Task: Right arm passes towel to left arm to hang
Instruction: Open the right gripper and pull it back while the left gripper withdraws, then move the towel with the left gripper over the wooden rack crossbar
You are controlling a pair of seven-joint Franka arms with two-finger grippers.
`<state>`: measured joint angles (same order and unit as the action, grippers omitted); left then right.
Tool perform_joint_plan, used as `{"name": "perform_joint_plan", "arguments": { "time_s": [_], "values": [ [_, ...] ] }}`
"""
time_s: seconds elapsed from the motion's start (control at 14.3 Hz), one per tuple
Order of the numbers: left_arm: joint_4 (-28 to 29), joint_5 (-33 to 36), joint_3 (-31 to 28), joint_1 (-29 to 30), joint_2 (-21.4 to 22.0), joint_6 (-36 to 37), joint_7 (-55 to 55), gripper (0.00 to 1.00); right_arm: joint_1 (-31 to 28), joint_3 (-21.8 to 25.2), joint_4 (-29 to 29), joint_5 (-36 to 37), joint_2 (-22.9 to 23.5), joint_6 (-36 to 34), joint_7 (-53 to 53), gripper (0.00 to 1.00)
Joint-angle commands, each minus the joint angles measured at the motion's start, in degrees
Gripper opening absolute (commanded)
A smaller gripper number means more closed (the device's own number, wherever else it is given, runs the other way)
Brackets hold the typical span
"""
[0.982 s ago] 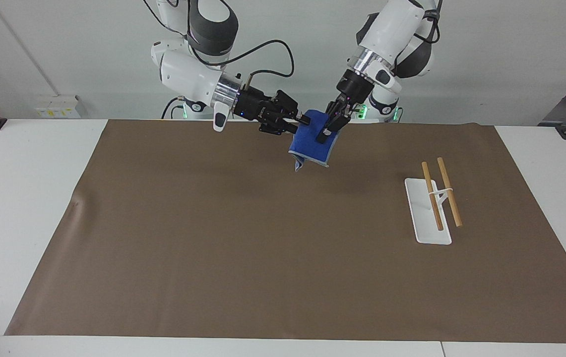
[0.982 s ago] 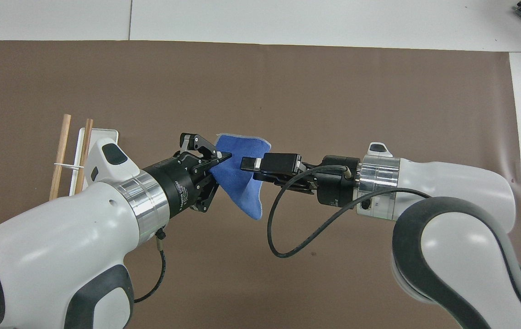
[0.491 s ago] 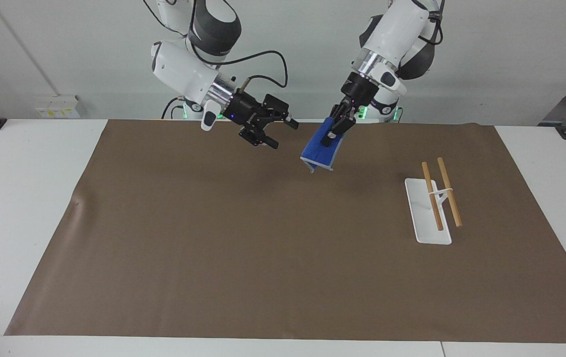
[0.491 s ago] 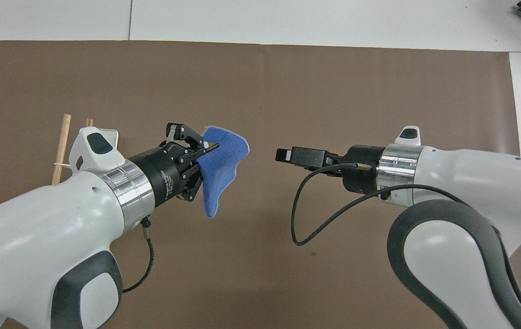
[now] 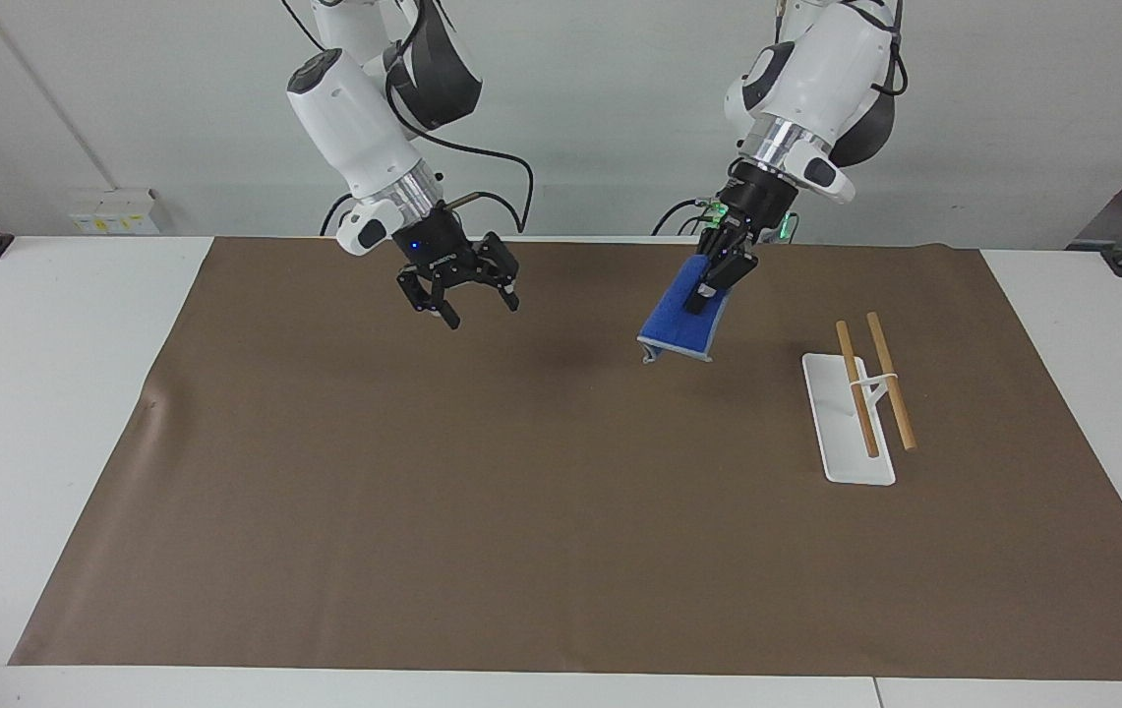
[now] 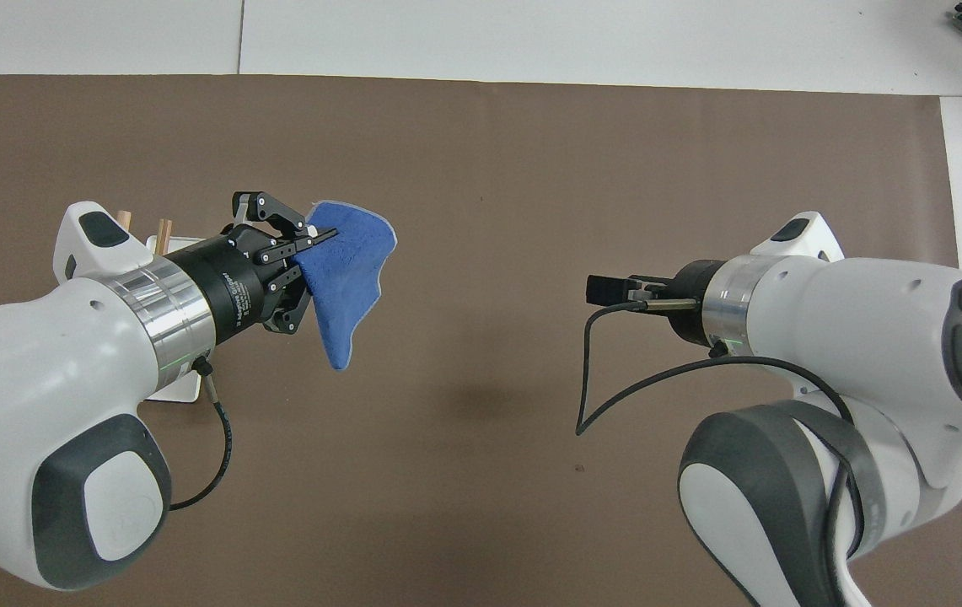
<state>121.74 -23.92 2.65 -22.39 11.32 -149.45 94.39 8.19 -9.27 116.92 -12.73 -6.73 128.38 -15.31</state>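
Since the towel [image 5: 683,317] hangs from one arm only, you can read the progress as follows;
Handover: judged done; the left end effector [image 5: 704,287] is clamped on the towel's upper part, and the right arm has no hold on it;
Towel: in the air over the brown mat [image 5: 521,511], drooping below the left end effector, touching neither mat nor rack;
Right end effector [image 5: 462,300]: fingers apart, empty, over the mat toward the right arm's end of the surface; you can treat it as still backing away;
Rack [image 5: 860,405]: white base with two wooden rods, bare, toward the left arm's end of the surface;
Left to do: you still have the hanging; carry the towel to the rods, drape it, let go.
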Motion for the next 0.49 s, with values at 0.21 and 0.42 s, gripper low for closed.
{"name": "perform_joint_plan", "arguments": {
  "time_s": [0.21,0.42],
  "values": [
    [2.01,0.8,0.34,7.09,0.28,-0.93,-0.43,0.0,-5.9,-0.13,-9.77,12.44,0.4,-17.26,-1.05,1.0],
    [3.76,0.81,0.34,9.99,0.98,-1.02,-0.43,0.0,-6.61,1.1,-16.44,13.78,1.54,-25.61,-0.87,1.0]
  ]
}}
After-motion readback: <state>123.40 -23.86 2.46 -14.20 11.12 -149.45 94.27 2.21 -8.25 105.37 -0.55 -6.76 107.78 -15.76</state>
